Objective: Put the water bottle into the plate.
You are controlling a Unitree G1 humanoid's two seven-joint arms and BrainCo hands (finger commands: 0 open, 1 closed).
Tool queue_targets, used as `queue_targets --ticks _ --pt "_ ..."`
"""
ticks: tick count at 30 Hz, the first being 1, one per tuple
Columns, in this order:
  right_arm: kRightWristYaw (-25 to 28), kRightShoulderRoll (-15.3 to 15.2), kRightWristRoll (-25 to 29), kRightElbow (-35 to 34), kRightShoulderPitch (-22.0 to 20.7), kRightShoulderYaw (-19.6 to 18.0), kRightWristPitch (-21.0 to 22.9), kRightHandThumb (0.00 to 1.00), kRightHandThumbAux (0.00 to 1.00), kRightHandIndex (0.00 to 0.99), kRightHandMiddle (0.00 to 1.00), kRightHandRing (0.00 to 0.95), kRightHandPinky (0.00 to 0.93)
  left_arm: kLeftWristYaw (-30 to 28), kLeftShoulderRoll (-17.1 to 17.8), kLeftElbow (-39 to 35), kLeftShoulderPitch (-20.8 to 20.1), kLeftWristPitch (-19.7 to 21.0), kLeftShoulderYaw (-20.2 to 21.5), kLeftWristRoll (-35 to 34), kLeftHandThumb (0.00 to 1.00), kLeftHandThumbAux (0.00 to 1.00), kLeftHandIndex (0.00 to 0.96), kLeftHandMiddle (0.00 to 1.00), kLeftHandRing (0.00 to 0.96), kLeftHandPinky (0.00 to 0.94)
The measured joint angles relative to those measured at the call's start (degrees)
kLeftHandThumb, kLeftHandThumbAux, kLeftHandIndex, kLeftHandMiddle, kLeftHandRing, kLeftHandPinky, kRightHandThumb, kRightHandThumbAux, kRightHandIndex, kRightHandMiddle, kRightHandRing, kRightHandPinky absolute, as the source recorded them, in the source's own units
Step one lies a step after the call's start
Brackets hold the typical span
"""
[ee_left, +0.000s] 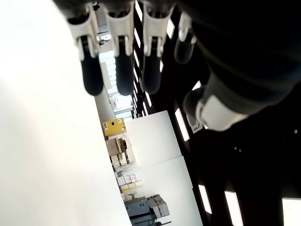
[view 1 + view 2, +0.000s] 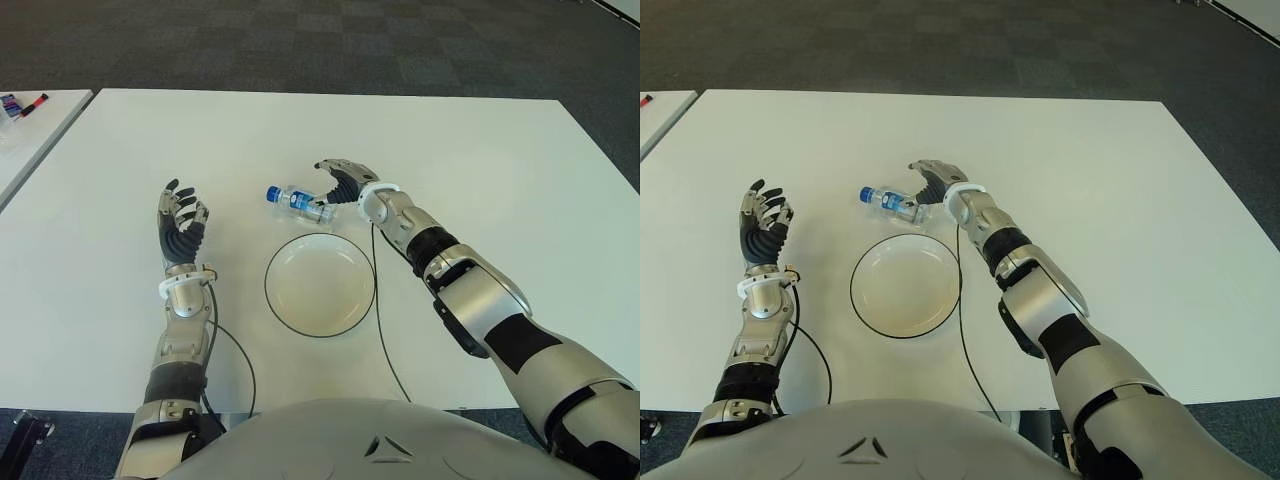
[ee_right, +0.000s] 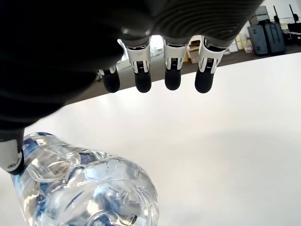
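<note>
Water bottle [image 2: 301, 203] lay on desk [image 2: 500, 170] just behind plate [image 2: 320, 285]; right hand [image 2: 345, 183] open over its base, not gripping. Left hand [image 2: 180, 222] left of plate, open, empty.

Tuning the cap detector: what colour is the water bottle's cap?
Blue, on the water bottle; clearest in the left eye view.

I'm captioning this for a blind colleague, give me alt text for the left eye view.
The robot's right hand reaches over a small water bottle lying on its side on the white table, fingers open above it, not yet gripping. An empty white plate sits just nearer the robot. The left hand is raised, open, left of the plate.
</note>
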Motion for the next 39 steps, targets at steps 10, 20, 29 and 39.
queue_targets --ticks 10,20,29,39 --pt "-0.1 0.1 -0.1 0.0 0.0 0.1 0.3 0.128 0.418 0.0 0.0 0.008 0.11 0.0 -0.6 -1.0 0.0 1.2 0.0 0.5 0.531 0.677 0.123 0.238 0.252 0.282" --pt "-2.2 2.8 -0.4 0.3 0.7 1.3 1.4 0.147 0.434 0.0 0.0 0.0 0.06 0.8 -2.4 -2.8 0.0 4.0 -0.3 1.1 0.511 0.672 0.118 0.23 0.239 0.263" --pt "-4.6 4.3 -0.6 -0.3 2.1 2.6 1.4 0.151 0.434 0.0 0.01 0.031 0.125 0.8 -3.1 -5.3 0.2 5.6 -1.6 1.7 0.494 0.649 0.116 0.228 0.237 0.254" --pt "-6.8 4.2 -2.4 -3.9 3.4 4.6 1.5 0.16 0.435 0.037 0.057 0.081 0.164 0.8 -3.2 -6.9 0.3 7.3 -2.3 1.7 0.479 0.638 0.111 0.223 0.231 0.248"
